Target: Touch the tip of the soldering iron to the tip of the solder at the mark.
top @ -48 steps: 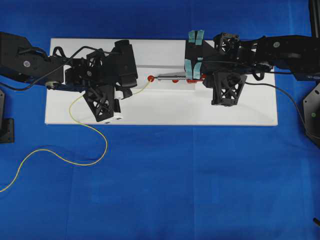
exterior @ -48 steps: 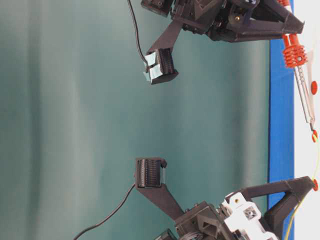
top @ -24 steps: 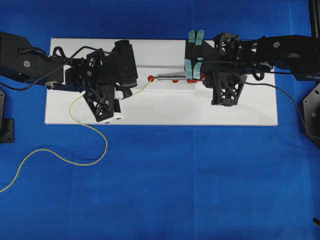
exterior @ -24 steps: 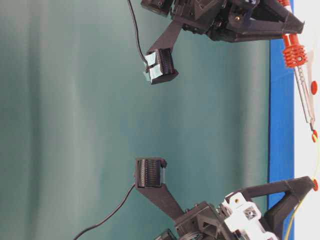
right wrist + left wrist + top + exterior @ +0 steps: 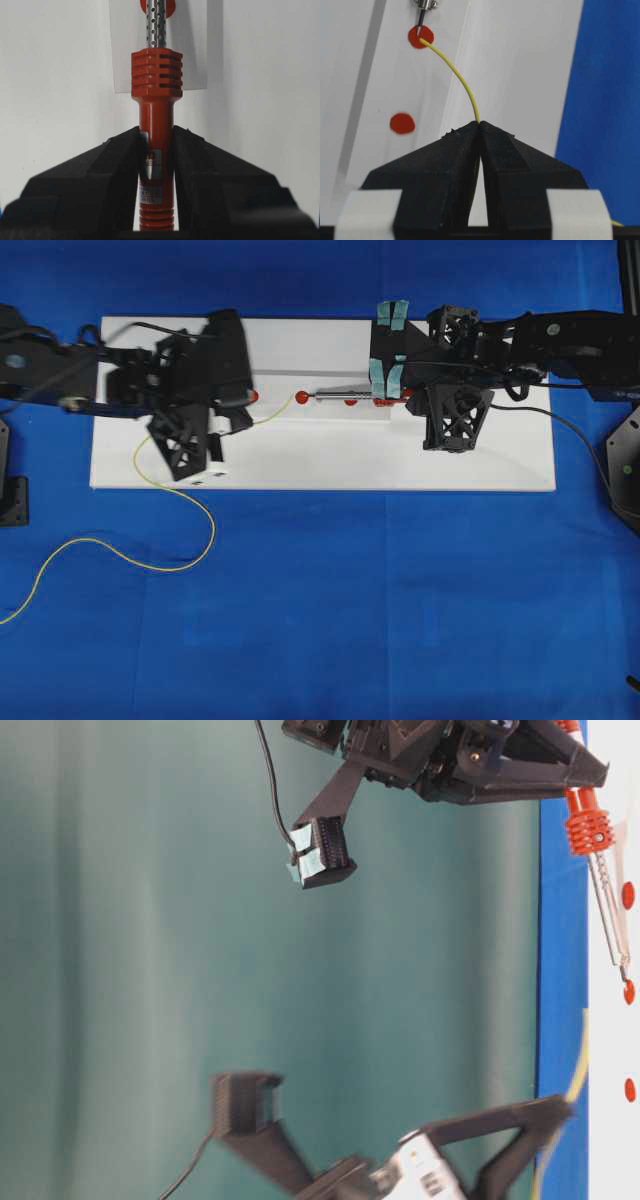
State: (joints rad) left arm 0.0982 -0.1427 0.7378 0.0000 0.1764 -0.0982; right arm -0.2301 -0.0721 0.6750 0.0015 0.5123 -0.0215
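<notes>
My right gripper [image 5: 156, 131] is shut on the red body of the soldering iron [image 5: 156, 75]. The iron lies along the white board [image 5: 480, 455], its silver shaft [image 5: 340, 395] pointing left at a red mark [image 5: 302, 397]. My left gripper [image 5: 480, 122] is shut on the thin yellow solder [image 5: 462, 80]. In the left wrist view the solder's tip sits over the mark [image 5: 415, 42], just below the iron's point [image 5: 421, 22]. In the blurred table-level view the solder [image 5: 578, 1060] shows apart from the iron's point [image 5: 624, 970]. I cannot tell whether they touch.
Two more red marks [image 5: 252, 396] [image 5: 350, 401] sit on the board. The solder's long tail [image 5: 150, 565] loops over the blue cloth at the front left. The iron's black cord [image 5: 570, 435] runs off to the right. Both arms hang low over the board.
The left arm has swung left and shows blurred, uncovering a red mark near it. In the table-level view the solder has shifted off the board's face. The right arm and iron have not moved.
</notes>
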